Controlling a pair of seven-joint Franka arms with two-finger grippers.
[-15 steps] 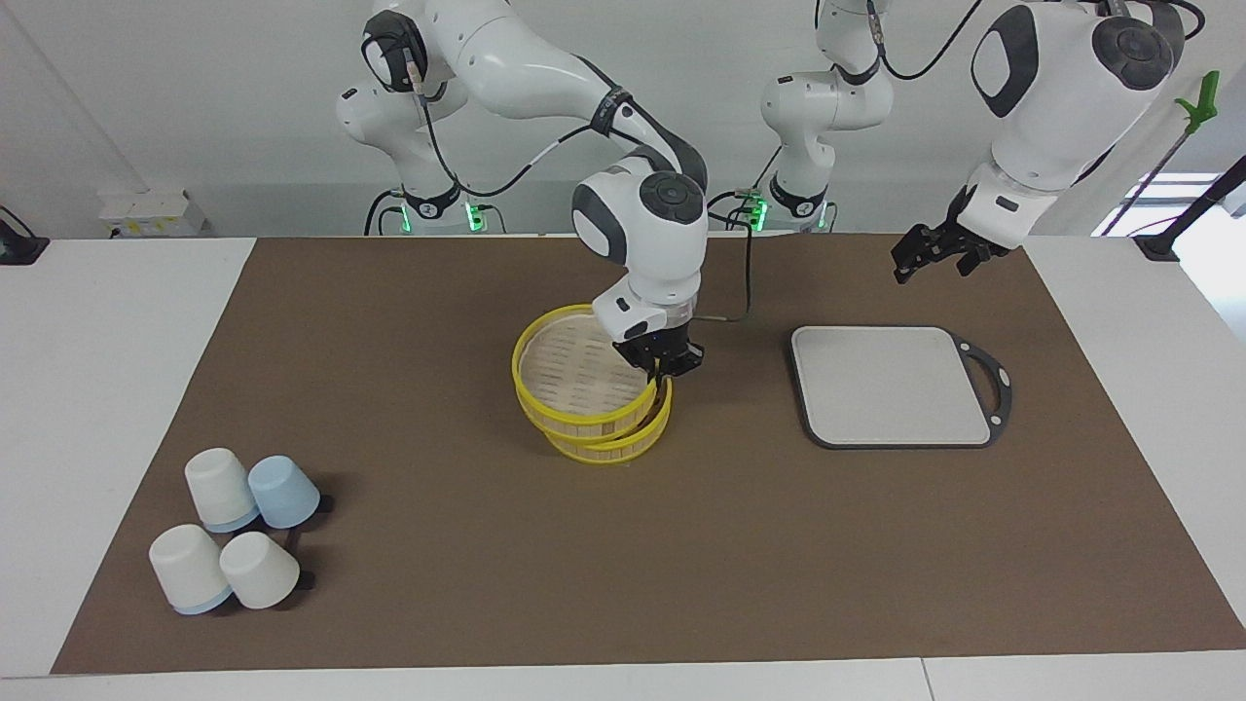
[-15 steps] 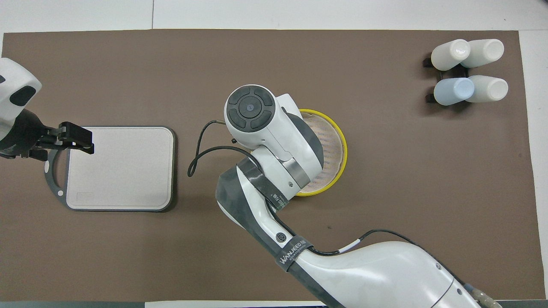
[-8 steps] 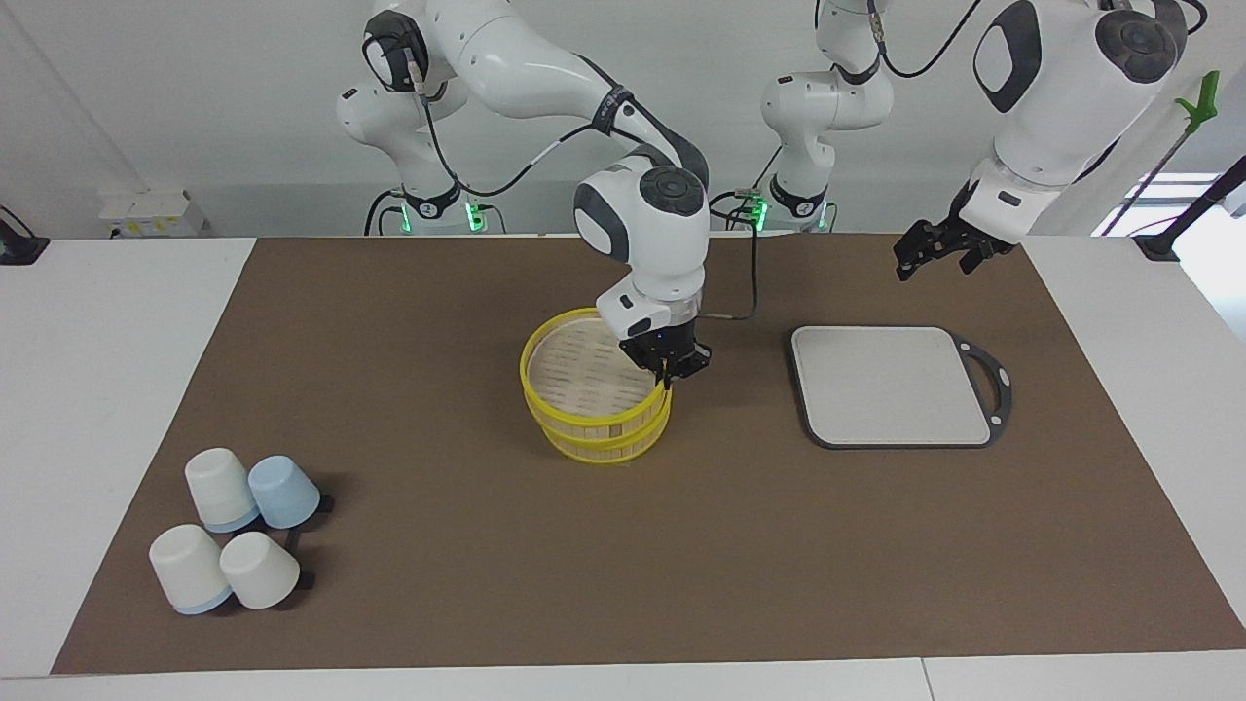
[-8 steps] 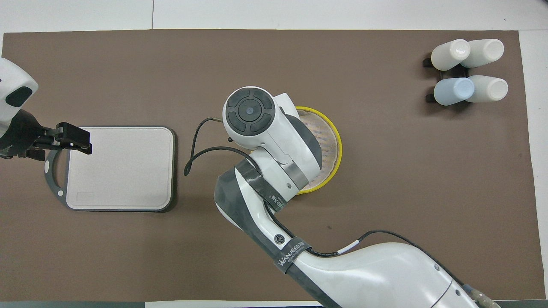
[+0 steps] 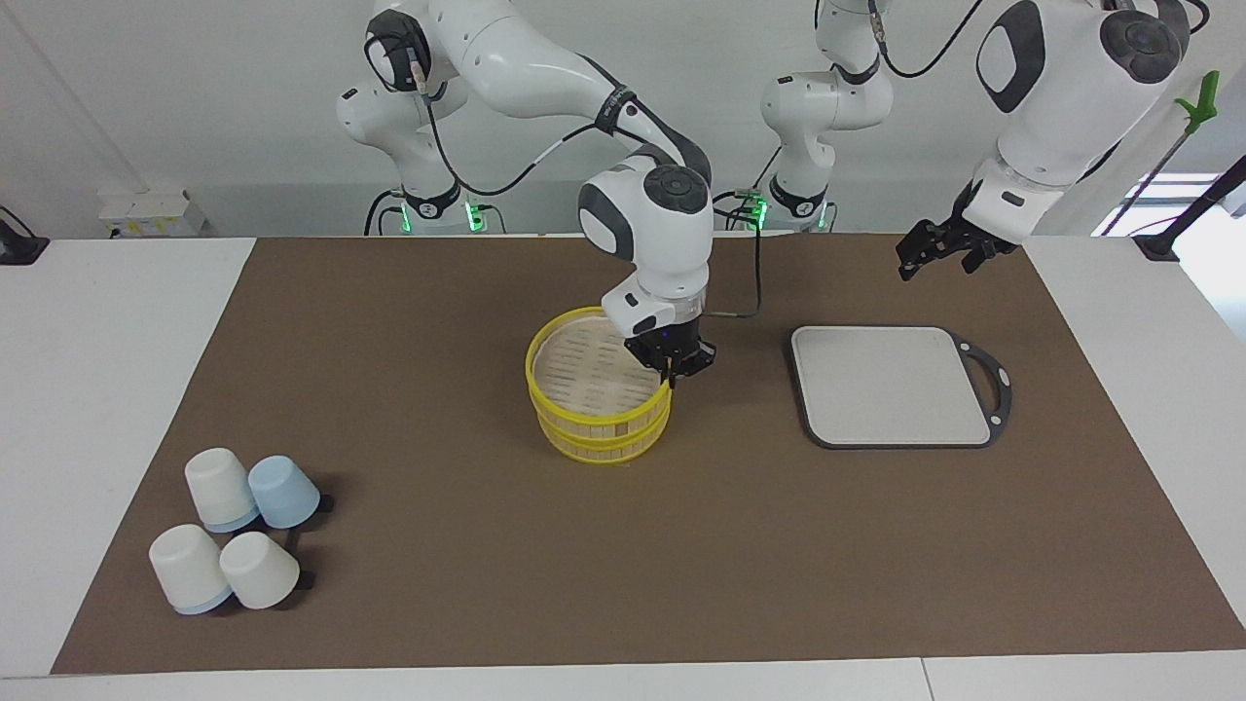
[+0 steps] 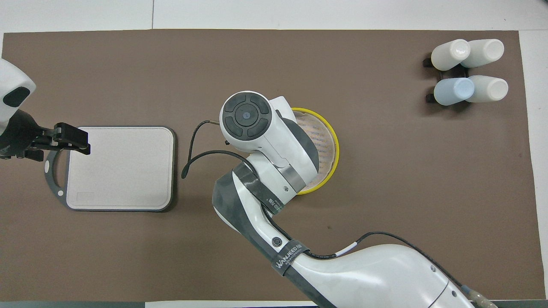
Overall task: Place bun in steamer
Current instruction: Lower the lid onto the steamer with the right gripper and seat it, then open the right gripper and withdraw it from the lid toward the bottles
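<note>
On the brown-matted surface (image 5: 438,584) the two-tier, yellow-rimmed round bamboo steamer (image 5: 594,365), likely light and stiff, is pinched together-jawed at its top rim by the right gripper (image 5: 669,374), the left gripper (image 5: 934,255) waiting apart-jawed over the surface; no bun shows.

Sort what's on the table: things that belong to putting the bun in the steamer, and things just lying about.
Job:
- steamer, two stacked tiers
- right gripper, shut on its top tier's rim
- bun: not visible

Lying about:
- grey board
- four upturned cups
- left gripper, open, waiting above the brown mat
</note>
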